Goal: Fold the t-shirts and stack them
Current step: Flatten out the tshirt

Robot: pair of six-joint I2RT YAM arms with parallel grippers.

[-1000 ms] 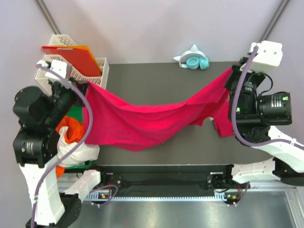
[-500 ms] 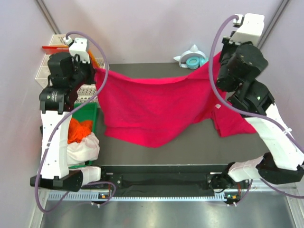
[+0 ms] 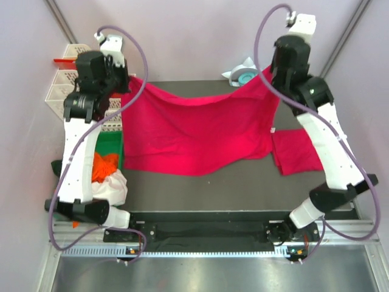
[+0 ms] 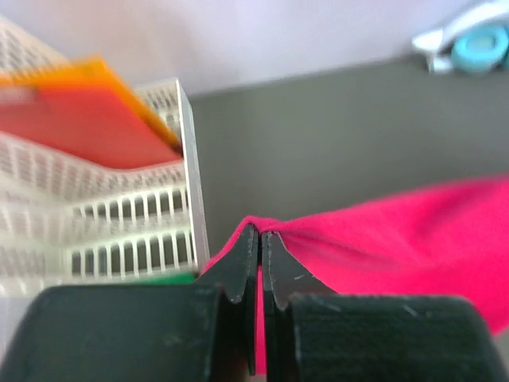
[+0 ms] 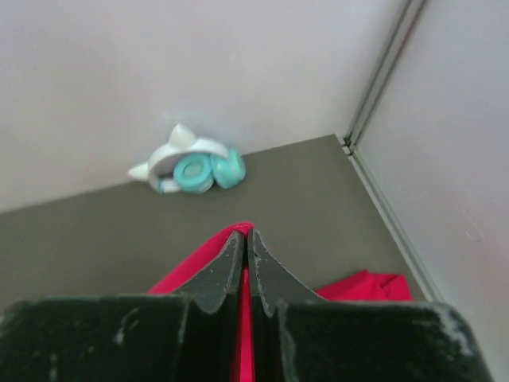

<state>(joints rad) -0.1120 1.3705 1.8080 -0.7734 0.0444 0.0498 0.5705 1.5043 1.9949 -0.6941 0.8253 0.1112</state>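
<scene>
The left hand (image 4: 261, 239) and the right hand (image 5: 245, 243), each with its fingers pressed together on cloth, pinch the two upper corners of a crimson-pink t-shirt (image 3: 194, 131) and hold it stretched wide above the far half of the dark counter (image 3: 243, 188). A second t-shirt (image 3: 299, 152) lies on the counter under the right arm, just beside the held one. Teal headphones (image 3: 246, 76) sit at the far edge, and a white rack (image 3: 58, 91) holding red-orange sheets (image 4: 87, 127) stands beside the left hand.

Left arm (image 3: 76, 152) and right arm (image 3: 331, 143) high, wide apart; fingers (image 4: 238, 267) pinched together.
</scene>
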